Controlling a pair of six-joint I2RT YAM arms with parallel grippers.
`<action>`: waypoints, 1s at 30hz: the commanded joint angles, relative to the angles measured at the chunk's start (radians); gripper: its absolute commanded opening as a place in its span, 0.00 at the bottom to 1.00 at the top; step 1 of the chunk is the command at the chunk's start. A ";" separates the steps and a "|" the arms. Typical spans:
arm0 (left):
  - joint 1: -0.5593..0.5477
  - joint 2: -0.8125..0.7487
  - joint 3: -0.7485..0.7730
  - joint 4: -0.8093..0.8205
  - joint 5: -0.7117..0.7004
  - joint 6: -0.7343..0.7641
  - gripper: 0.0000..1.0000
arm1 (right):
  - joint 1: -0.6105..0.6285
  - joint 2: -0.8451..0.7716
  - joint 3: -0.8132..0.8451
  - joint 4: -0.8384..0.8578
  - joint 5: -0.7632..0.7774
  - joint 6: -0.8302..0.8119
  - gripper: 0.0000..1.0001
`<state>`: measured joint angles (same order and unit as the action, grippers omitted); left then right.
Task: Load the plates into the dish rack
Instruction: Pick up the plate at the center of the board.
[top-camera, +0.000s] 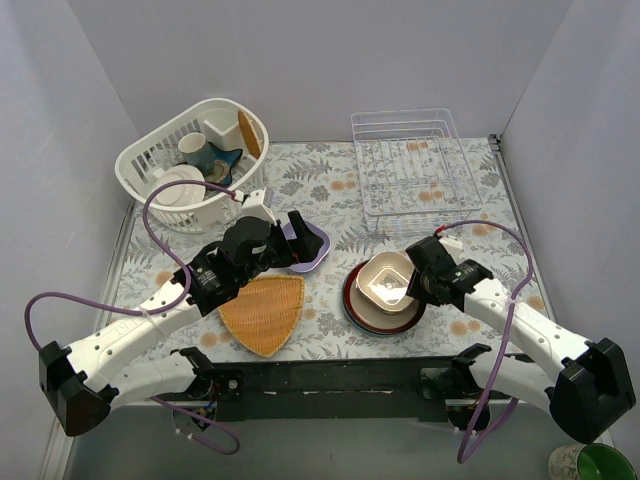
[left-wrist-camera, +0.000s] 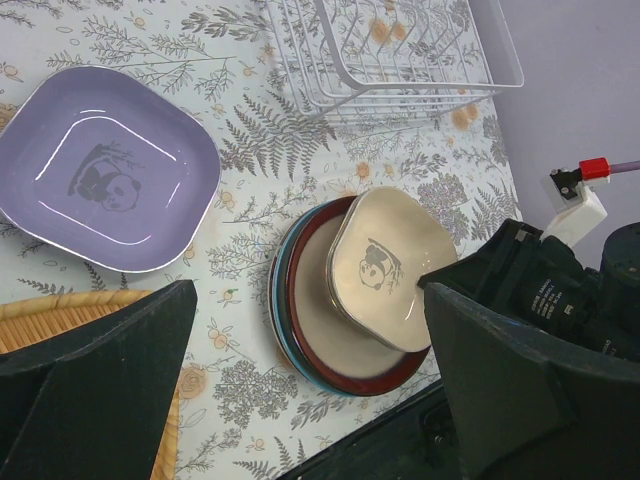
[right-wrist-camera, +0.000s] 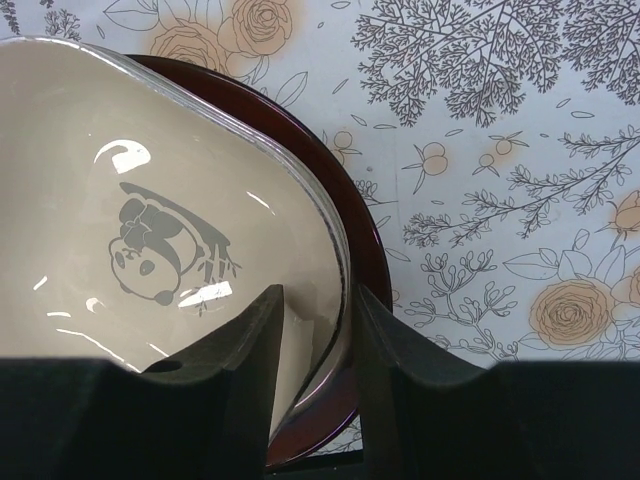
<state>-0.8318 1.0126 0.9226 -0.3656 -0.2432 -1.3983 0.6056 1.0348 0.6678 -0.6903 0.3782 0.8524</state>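
Note:
A cream rounded-square dish (top-camera: 385, 280) (left-wrist-camera: 385, 265) (right-wrist-camera: 150, 230) with a panda mark lies tilted on top of a stack whose top plate is dark red-brown (top-camera: 352, 302) (left-wrist-camera: 310, 320) (right-wrist-camera: 355, 200). My right gripper (top-camera: 415, 285) (right-wrist-camera: 320, 295) straddles the cream dish's right rim, one finger inside and one outside, with a gap still showing. A lilac dish (top-camera: 314, 247) (left-wrist-camera: 100, 170) lies flat to the left. My left gripper (top-camera: 300, 232) (left-wrist-camera: 310, 290) hangs over it, wide open and empty. The white wire dish rack (top-camera: 415, 165) (left-wrist-camera: 400, 60) stands at the back right with nothing in it.
An orange woven triangular tray (top-camera: 262, 315) (left-wrist-camera: 60, 310) lies near the front left. A white slotted plastic basket (top-camera: 190, 165) with cups and a plate stands at the back left. Blue-rimmed plates (left-wrist-camera: 275, 300) sit beneath the red-brown one. Walls close in on three sides.

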 joint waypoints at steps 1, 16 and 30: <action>0.003 -0.006 0.004 -0.004 0.013 0.013 0.98 | -0.004 -0.024 -0.016 0.026 -0.001 0.031 0.39; 0.003 -0.052 -0.025 -0.015 0.004 -0.001 0.98 | -0.006 -0.055 -0.073 0.064 -0.038 0.050 0.01; 0.003 -0.042 -0.016 -0.015 0.001 0.001 0.98 | -0.007 -0.113 -0.004 0.038 0.001 0.066 0.01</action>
<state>-0.8318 0.9836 0.9073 -0.3733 -0.2386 -1.4002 0.6006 0.9459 0.6117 -0.6281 0.3386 0.9134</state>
